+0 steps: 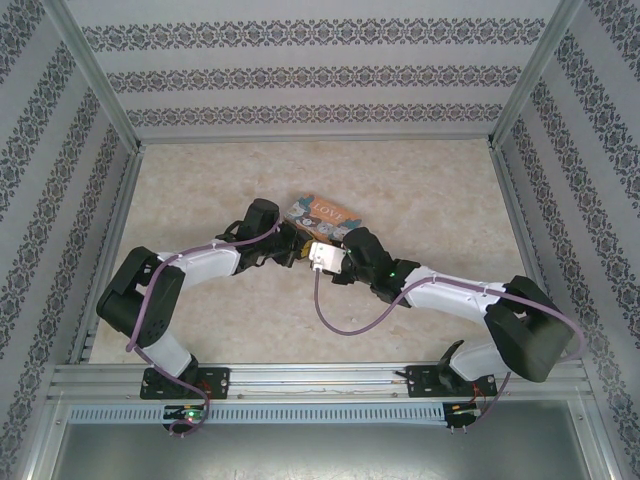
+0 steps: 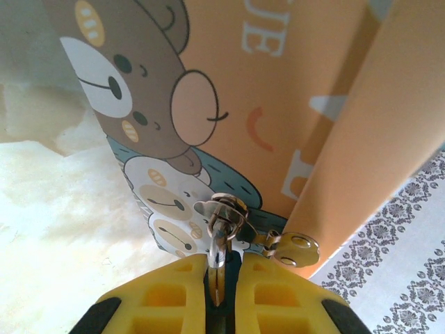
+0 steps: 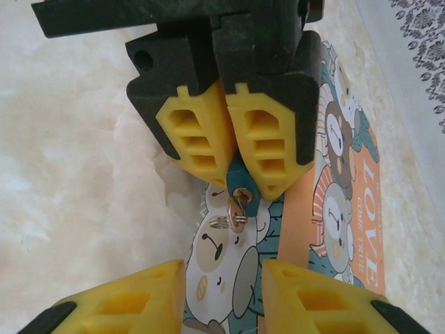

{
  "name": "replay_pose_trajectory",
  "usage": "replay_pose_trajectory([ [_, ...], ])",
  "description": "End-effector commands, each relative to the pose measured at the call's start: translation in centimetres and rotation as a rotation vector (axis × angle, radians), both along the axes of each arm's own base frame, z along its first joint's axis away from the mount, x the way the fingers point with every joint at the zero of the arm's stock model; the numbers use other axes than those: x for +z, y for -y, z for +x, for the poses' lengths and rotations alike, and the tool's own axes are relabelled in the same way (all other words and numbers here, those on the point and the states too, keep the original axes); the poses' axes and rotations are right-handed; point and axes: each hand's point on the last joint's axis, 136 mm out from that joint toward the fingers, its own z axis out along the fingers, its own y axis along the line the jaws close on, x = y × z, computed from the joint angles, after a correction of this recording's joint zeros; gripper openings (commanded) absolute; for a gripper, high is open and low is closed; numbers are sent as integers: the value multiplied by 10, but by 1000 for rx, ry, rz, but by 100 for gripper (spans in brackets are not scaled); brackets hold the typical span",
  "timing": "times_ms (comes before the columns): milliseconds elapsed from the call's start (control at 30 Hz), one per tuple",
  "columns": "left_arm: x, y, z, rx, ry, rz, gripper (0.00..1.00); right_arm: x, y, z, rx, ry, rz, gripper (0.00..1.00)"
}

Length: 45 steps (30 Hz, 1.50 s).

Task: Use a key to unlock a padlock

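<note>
I am gripping the padlock [image 3: 241, 179] with my left jaws, which are closed tight on the flat sides of its teal body, and I am holding it right by the bear-printed face of the LOVE box [image 3: 361, 236]. A small key [image 3: 238, 203] is sitting in the keyhole, with a wire key ring [image 3: 220, 223] and a spare key [image 2: 295, 247] dangling beside it against the box's artwork. My right jaws are closing, now partly open with nothing between them, pointing at the key from the side away from the box. I am judging the lock to be tiny, light, rigid and smooth, so it is likely to swivel in the pads once torque comes through the key. Squeezing its broad faces seems right, with room left for the shackle, which I cannot see from here. The key's head is looking thin and slick. I am thinking it wants pinching across its flat faces, close to the lock body and clear of the loose ring.
</note>
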Motion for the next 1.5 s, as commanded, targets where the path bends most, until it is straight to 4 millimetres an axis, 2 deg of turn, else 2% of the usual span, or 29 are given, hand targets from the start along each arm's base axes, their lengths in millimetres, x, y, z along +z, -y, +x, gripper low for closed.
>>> replay_pose_trajectory([
  [0,12,7,-1,2,17,-32,0,15,-10,8,13,65,9,33],
  [367,10,10,-1,-11,15,-29,0,14,-17,15,21,79,-13,23],
  [633,13,14,-2,-23,26,-38,0,10,-20,17,28,82,-30,19],
  [967,14,15,-3,-27,29,-41,0,3,-19,16,25,72,-45,18],
  [1300,17,16,-3,-29,38,-44,0,7,-21,27,-18,83,-11,18],
  [1467,14,14,-2,-10,35,-41,0,8,-10,16,-25,77,-7,19],
])
